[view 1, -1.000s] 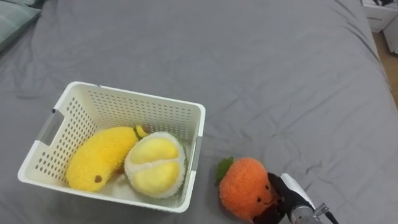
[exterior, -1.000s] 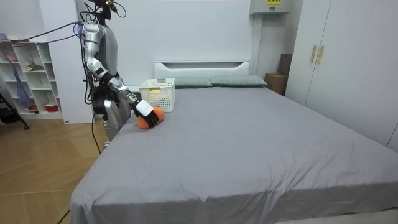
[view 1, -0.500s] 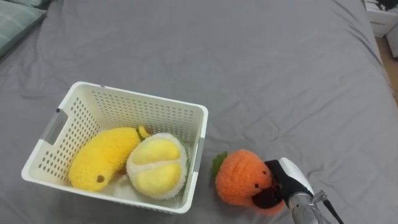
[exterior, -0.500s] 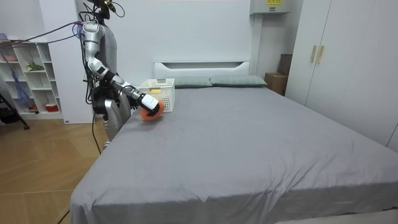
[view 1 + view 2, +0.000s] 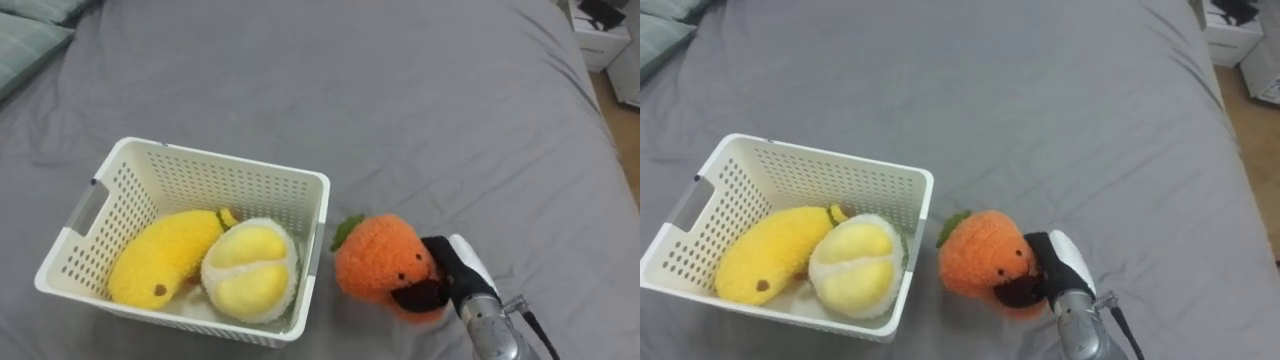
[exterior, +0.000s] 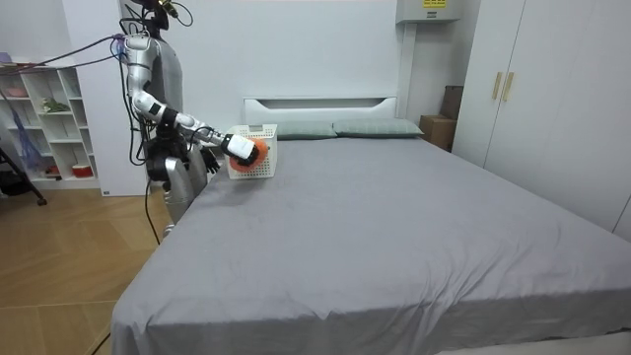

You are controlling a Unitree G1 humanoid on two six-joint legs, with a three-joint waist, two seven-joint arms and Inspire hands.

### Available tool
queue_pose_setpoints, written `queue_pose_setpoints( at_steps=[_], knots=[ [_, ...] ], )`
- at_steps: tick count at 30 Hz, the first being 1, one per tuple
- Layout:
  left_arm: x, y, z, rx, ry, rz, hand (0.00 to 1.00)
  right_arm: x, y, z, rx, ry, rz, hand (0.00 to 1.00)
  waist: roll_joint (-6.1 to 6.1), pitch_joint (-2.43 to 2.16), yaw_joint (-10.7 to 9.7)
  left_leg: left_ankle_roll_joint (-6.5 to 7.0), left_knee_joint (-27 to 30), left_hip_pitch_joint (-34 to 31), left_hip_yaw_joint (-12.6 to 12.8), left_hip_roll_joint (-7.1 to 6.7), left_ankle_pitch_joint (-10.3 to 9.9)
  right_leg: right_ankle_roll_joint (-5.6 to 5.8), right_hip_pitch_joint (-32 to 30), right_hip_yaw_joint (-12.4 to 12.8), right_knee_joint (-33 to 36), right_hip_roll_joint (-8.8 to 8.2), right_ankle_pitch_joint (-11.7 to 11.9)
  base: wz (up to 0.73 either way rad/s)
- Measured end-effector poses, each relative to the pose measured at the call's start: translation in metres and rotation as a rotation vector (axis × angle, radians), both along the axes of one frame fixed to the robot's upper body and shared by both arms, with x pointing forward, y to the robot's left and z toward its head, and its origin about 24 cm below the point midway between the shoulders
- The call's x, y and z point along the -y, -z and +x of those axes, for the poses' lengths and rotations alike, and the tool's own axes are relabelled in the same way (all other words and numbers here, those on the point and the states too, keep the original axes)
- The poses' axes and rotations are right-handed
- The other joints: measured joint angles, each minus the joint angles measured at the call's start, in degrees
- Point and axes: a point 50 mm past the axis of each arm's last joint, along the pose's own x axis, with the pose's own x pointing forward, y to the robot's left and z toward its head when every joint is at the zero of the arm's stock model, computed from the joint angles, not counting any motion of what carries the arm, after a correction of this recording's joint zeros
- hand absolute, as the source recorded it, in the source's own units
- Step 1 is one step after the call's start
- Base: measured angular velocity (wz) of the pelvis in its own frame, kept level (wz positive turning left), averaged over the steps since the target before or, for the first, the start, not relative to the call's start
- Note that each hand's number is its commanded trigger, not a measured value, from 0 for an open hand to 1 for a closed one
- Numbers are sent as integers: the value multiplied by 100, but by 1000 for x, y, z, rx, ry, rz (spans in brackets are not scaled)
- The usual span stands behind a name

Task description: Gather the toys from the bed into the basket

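An orange plush fruit with a green leaf and a small face (image 5: 375, 262) hangs just right of the white perforated basket (image 5: 200, 165), off the grey bed as the room view shows (image 6: 258, 150). My right hand (image 5: 455, 275) comes in from the lower right. Its dark fingers are curled round the plush's right side, so it is shut on it. Inside the basket lie a yellow banana plush (image 5: 160, 262) and a round pale-yellow fruit plush (image 5: 248, 272). In the room view I stand at the bed's side near the headboard, right arm stretched out over the mattress.
Pillows (image 5: 25, 35) lie at the far left of the bed. White furniture (image 5: 600, 25) stands past the bed's far right edge, with wooden floor beside it. The grey sheet spreads wide beyond the basket. Shelves (image 6: 44, 118) stand behind me.
My right hand has curled shut on the orange plush and raised it off the sheet, carrying it left towards the basket's right wall.
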Motion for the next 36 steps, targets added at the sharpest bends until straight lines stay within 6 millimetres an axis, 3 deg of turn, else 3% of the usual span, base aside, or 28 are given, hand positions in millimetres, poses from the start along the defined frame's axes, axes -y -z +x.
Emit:
queue_pose_setpoints(
  at_steps=[7, 12, 15, 19, 23, 26, 29, 32, 36],
  knots=[
    [1, 2, -9, -11, -22, 18, 0, 13, -39, 15, 180, 58, 11, 100, 83, -39, 15, 1, -63, 168, 71, 3, 1, 1, 105, 32, 2, -10, -1, -5],
    [-2, 1, -12, -7, -63, 21, 0, 23, -83, 23, 363, 73, 10, 100, 96, -43, 22, 0, -73, 186, 85, 5, 2, 2, 108, 45, 3, 9, -1, -3],
    [-1, 2, -12, -8, -62, 20, 0, 22, -94, 24, 409, 63, 18, 100, 98, -43, 35, 0, -86, 205, 86, 5, 2, 2, 123, 40, 3, 8, -1, 0],
    [0, 2, -13, -9, -62, 17, 0, 20, -93, 24, 389, 42, 21, 100, 100, -40, 61, 0, -93, 196, 83, 2, 2, 2, 120, 26, 4, 7, -1, 0],
    [0, 2, -15, -14, -64, 17, 0, 11, -95, 28, 381, -10, 22, 100, 96, -35, 77, 0, -96, 191, 81, 4, 2, 2, 105, 31, 6, 2, -1, 0],
    [2, 3, -12, -7, -62, 12, 0, 2, -104, 32, 396, -58, 24, 100, 79, -28, 206, 0, -109, 175, 81, 4, 1, 3, 97, 26, 4, 10, -2, 0],
    [4, 3, -9, -4, -59, 8, 0, -16, -115, 42, 413, -150, 23, 100, -3, -20, 266, -3, -104, 177, 65, 7, 3, 3, 95, -2, -1, 13, -2, 3],
    [4, 3, -5, -2, -57, 7, 0, -30, -118, 42, 405, -211, 42, 100, -118, -34, 459, -5, -102, 167, 9, 3, 5, 3, 107, -61, -7, 15, -2, 9],
    [5, 3, -4, -8, -58, 3, 0, -52, -124, 44, 413, -287, 82, 100, -142, -27, 623, 2, -107, 184, -44, -12, 1, 3, 150, -159, -10, -2, -2, 7]
  ],
)
